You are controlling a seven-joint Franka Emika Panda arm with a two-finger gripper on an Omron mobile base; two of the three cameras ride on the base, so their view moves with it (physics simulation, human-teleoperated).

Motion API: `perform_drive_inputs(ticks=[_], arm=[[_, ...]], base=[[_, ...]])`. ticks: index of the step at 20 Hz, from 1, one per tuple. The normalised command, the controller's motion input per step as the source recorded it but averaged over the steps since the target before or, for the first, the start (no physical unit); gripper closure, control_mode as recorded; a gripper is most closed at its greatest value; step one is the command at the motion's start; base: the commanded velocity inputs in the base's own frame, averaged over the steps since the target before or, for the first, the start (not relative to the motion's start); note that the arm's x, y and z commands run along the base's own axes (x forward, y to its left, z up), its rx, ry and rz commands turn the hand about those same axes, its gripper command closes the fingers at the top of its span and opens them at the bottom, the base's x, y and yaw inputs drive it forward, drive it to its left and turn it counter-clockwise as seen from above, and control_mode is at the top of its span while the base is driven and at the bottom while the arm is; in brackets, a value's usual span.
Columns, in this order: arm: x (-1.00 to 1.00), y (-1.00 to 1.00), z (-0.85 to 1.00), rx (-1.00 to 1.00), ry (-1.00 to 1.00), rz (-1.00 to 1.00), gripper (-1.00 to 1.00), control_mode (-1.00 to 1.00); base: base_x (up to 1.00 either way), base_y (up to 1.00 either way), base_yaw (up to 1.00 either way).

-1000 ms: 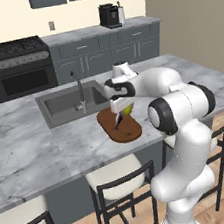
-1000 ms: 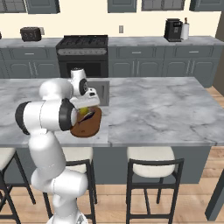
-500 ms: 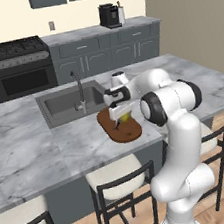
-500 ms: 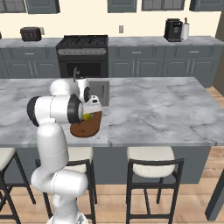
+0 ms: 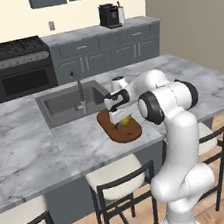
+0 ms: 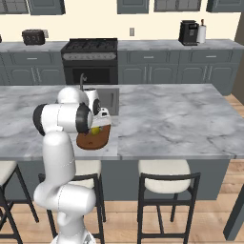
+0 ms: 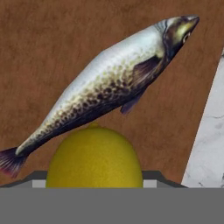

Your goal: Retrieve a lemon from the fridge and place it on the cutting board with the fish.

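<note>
Counter (image 5: 34,155) spans under the arm, sink (image 5: 65,104) just beyond the gripper. Board (image 5: 121,131) sits directly below the gripper (image 5: 122,121), at the counter's near edge. Fish (image 7: 109,85) lies flat on the board just past the fingertips. Lemon (image 7: 94,159) is clamped between the jaws, right over the board; can't tell if it touches.

- Grey-veined marble tabletop (image 5: 34,155) runs across the island, a steel sink (image 5: 70,103) sunk into it with a faucet (image 5: 79,91).
- Black-framed stools (image 6: 167,183) with pale seats tuck under its near edge.
- Wood floor (image 6: 190,224) below.
- Back wall (image 6: 143,26) is cream, lined with grey cabinets (image 6: 190,71).
- A black stove (image 6: 90,59) sits there, a coffee maker (image 6: 188,32) and a toaster (image 6: 33,36) on the back counter.
</note>
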Motion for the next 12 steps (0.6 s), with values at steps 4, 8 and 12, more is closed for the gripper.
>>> perform_drive_inputs(ticks=[4,8,12], arm=[[0.00,0.00,-0.10,0.00,-0.01,0.00,1.00,-1.00],[-0.01,0.00,-0.05,0.00,0.00,0.00,-1.00,-1.00],[0.00,0.00,0.00,0.00,0.00,0.00,-1.00,-1.00]], base=[[0.00,0.00,0.00],[0.00,0.00,0.00],[0.00,0.00,0.00]])
